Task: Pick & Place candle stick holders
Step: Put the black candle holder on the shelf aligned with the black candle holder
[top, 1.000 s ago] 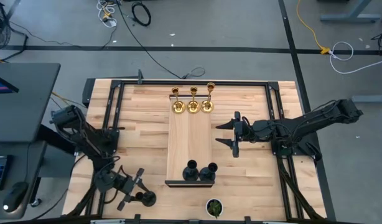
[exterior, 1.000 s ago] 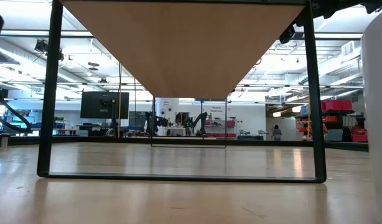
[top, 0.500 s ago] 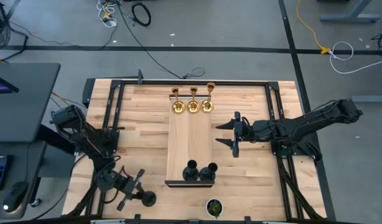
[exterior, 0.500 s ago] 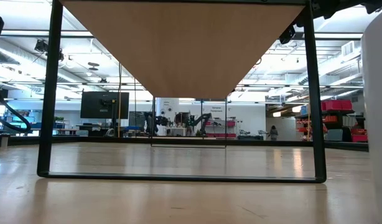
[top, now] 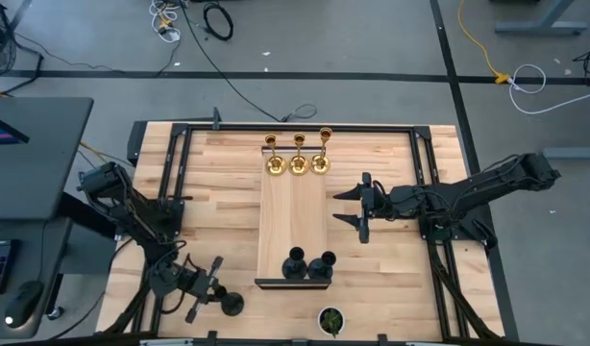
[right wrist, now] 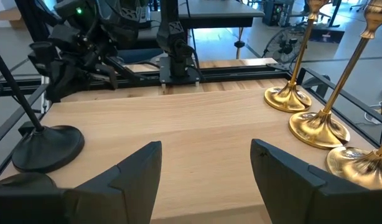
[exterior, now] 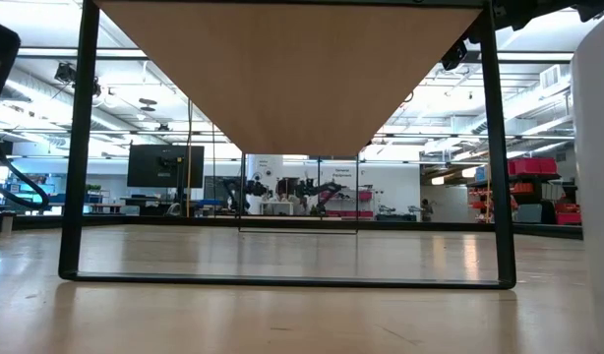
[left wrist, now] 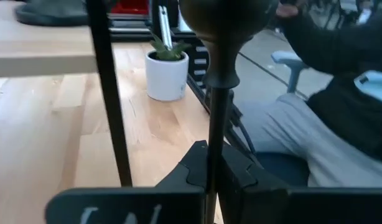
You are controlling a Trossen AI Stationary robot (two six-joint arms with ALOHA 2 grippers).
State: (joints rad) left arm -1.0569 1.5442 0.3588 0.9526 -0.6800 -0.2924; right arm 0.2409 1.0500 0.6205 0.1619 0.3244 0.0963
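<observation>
In the high view's lower left, the left pincer [top: 210, 288], clamped on a black candle holder [top: 232, 306], has hardly moved near the table's [top: 391, 279] near edge.

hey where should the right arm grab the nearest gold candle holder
Grip the gold candle holder by its thin stem, between the wide round base and the cup top. It stands upright at the raised board's far end, so come in level from the right, where the right gripper hovers with jaws open.
</observation>
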